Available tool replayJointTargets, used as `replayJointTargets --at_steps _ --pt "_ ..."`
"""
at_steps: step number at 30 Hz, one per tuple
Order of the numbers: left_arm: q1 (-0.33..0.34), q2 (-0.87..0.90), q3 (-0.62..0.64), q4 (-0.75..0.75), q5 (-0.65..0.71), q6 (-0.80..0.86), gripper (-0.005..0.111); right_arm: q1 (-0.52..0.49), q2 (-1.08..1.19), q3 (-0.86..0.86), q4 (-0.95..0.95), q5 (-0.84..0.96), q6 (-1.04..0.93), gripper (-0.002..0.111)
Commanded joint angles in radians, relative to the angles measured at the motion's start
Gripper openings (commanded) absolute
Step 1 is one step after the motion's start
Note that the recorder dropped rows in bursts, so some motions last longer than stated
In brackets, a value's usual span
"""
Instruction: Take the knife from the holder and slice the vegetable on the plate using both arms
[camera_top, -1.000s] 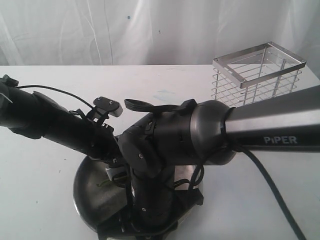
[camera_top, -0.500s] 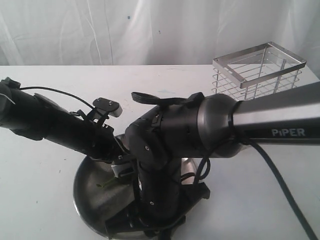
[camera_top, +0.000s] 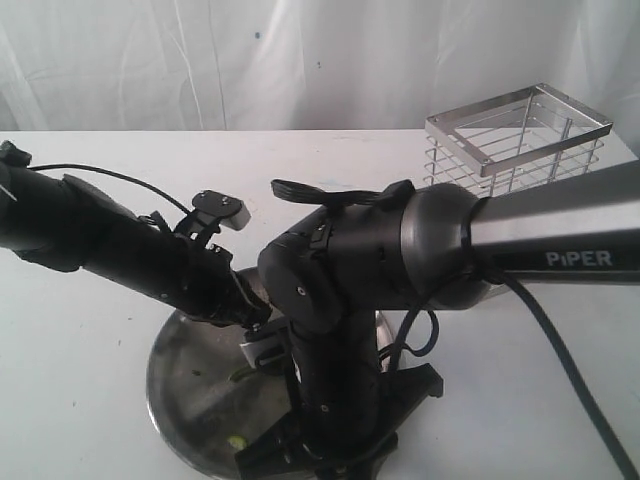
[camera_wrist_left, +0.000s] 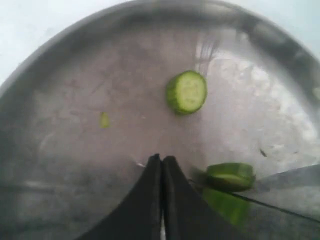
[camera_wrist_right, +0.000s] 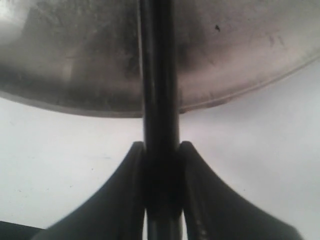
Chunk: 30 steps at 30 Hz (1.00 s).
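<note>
Slicing is in hand: right gripper (camera_wrist_right: 160, 150) clamps the knife (camera_wrist_right: 159, 75) over the plate (camera_wrist_right: 75, 60); left gripper (camera_wrist_left: 161, 159), jaws together, sits beside the vegetable (camera_wrist_left: 231, 176), a cut slice (camera_wrist_left: 186, 92) nearby. Next stroke needs the vegetable pinned steady.

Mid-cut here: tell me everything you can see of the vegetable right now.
The vegetable is green and partly sliced. One round slice, dark-skinned with a paler face, lies flat and alone on the steel plate. The other cut piece lies close beside the shut left gripper, skin side up; whether the fingertips touch it is unclear. A tiny green fleck lies apart. No stem shows.
</note>
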<state>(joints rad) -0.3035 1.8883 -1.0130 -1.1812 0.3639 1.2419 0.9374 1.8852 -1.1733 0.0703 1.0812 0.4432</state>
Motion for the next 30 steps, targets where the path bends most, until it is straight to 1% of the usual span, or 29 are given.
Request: replayJointTargets --at_steps 1,7,9,14,16,24,30 --pt "0.001 -0.026 0.024 0.003 0.047 -0.013 0.000 -0.009 -0.009 0.007 -0.011 0.014 0.005 0.000" --pt "0.001 -0.007 0.027 -0.068 0.049 -0.006 0.000 -0.009 -0.009 0.007 -0.011 0.009 0.005 0.000" --pt "0.001 0.002 0.027 -0.101 0.049 0.026 0.000 -0.009 -0.009 0.007 -0.011 0.005 0.005 0.000" --pt "0.001 0.025 0.025 -0.238 0.051 0.041 0.000 -0.009 -0.009 0.007 -0.011 -0.010 0.005 0.000" --pt "0.001 0.033 0.023 -0.251 0.052 0.043 0.000 -0.009 -0.009 0.007 -0.011 -0.012 0.005 0.000" --pt "0.001 0.085 0.023 -0.210 0.054 0.045 0.000 -0.009 -0.009 0.007 -0.014 -0.012 0.005 0.000" --pt "0.001 0.114 0.023 -0.140 0.079 -0.016 0.000 -0.009 -0.009 0.009 -0.059 0.002 0.003 0.000"
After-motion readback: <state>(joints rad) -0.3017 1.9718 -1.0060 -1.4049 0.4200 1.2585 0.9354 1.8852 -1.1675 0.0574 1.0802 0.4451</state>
